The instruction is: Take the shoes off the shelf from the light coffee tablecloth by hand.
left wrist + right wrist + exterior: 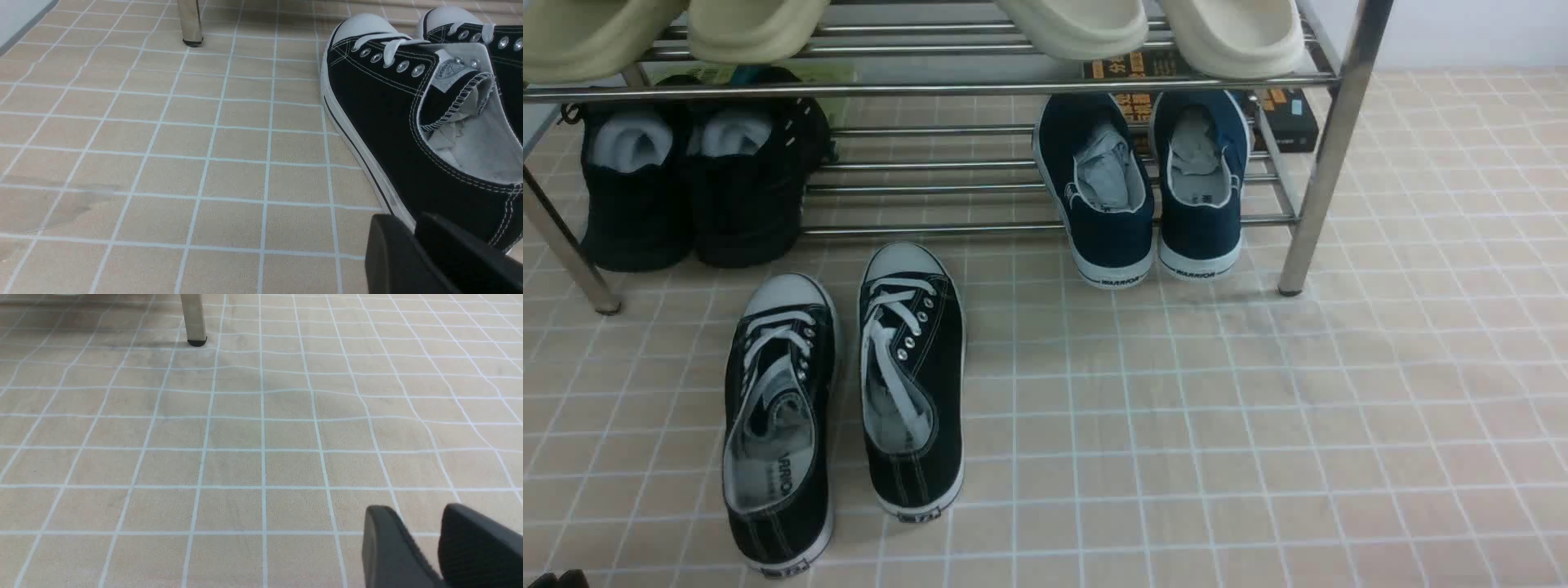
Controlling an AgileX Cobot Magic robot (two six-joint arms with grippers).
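Light coffee tablecloth [1258, 425] covers worktop, shelf [1327, 163] standing on it. Navy shoes [1111, 233] on bottom tier, right end, heels sticking out front. Left pincer [408, 224] slightly open, empty, right beside black lace-ups [907, 384]. Right pincer [421, 516] partly open, empty too.

Black lace-up sneakers [907, 408] lie before all-black shoes [743, 212], cream slippers [1078, 24] above.

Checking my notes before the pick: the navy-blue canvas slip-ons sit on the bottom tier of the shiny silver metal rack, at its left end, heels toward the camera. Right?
Not quite: the navy-blue canvas slip-ons sit at the right end of the bottom tier of the shiny silver metal rack, heels toward the camera. The front view shows it.
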